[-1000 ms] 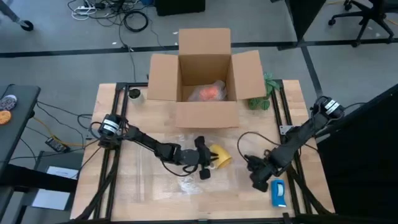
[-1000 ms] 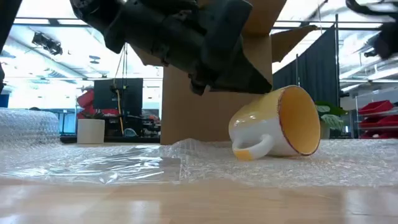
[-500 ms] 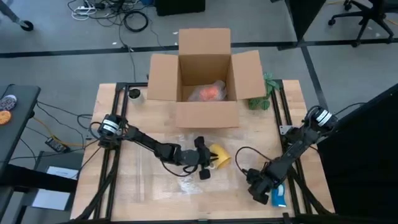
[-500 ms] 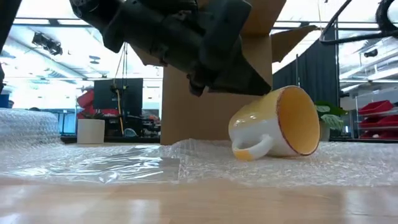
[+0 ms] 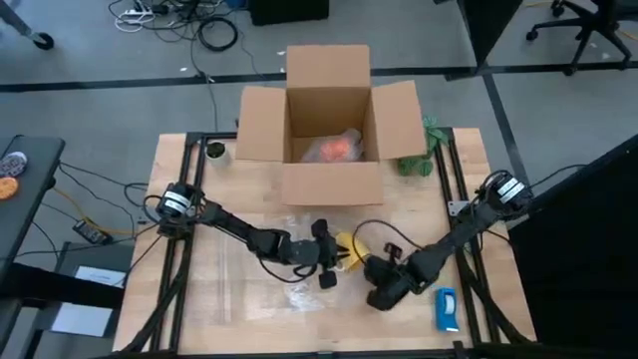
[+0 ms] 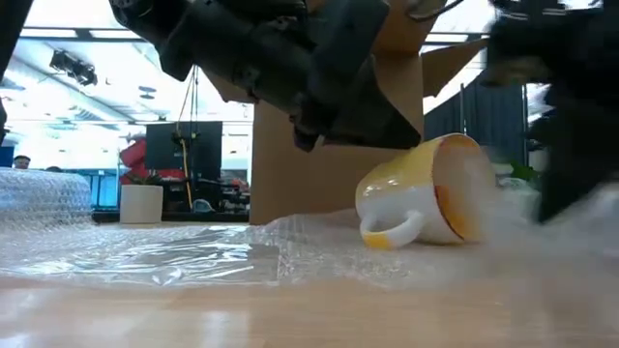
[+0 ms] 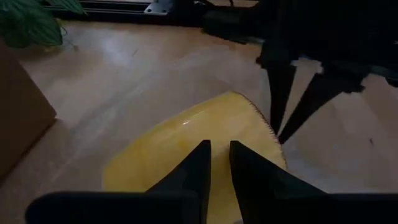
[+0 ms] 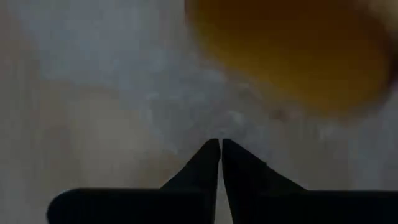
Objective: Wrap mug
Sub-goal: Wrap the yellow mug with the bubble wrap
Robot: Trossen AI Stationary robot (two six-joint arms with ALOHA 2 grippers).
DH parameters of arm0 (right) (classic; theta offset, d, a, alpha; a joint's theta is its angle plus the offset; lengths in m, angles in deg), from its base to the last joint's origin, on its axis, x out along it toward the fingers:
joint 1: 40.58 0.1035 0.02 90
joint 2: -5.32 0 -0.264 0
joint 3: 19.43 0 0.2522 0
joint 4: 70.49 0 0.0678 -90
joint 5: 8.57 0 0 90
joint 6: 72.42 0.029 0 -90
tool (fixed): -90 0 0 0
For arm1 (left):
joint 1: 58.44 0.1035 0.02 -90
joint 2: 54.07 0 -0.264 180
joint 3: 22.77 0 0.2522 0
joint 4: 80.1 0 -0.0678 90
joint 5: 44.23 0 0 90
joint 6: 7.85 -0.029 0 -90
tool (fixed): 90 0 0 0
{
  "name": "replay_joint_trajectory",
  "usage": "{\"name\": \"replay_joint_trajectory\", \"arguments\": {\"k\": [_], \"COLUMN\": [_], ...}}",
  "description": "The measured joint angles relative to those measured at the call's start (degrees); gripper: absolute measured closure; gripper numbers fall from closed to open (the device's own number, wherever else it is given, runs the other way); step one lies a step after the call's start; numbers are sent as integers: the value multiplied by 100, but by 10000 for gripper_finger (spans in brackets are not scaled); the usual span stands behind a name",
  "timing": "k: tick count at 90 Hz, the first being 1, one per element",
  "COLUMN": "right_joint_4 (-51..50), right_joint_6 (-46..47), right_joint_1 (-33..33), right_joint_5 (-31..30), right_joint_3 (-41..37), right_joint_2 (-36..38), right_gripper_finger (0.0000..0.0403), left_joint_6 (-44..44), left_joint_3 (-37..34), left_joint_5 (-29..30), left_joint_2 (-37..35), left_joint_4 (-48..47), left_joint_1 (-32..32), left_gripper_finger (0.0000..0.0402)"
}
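Lying on its side on the bubble wrap sheet (image 6: 193, 256), the yellow-and-white mug (image 6: 421, 193) sits near the middle of the wooden table (image 5: 219, 209), just in front of the open cardboard box (image 5: 324, 115), its mouth turned toward the right arm's side. The left gripper (image 7: 219, 163) rests over the mug's upper wall, its fingers pressed nearly together with only a thin gap between them, apparently steadying the mug rather than pinching it. The right gripper (image 8: 221, 152) is low over the wrap just beside the mug's open rim, its fingertips closed to a point; whether they have caught any film I cannot tell.

The step in hand looks like the start of the wrap: getting hold of the sheet's edge next to the mug. The next move, I judge, calls for the right gripper to pinch the film and lift it over the mug while the left keeps the mug from rolling. A blue-and-white object (image 5: 446, 309) lies near the table's right edge.
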Motion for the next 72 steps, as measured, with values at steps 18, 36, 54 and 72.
{"name": "replay_joint_trajectory", "arguments": {"k": [18,36,54,72], "right_joint_4": [167,112,98,89], "right_joint_6": [-368,-422,-421,-419], "right_joint_1": [-167,-263,-258,-246], "right_joint_5": [-510,-656,-948,-944], "right_joint_3": [84,86,86,86], "right_joint_2": [-9,-9,-9,-4], "right_gripper_finger": [403,403,403,403], "left_joint_6": [-12,-144,-363,-533], "left_joint_3": [2,-7,143,454], "left_joint_5": [2,-18,-66,-346], "left_joint_2": [0,-37,-125,-146], "left_joint_4": [-10,15,-108,-195], "left_joint_1": [0,-13,-56,-183], "left_gripper_finger": [357,357,366,380]}}
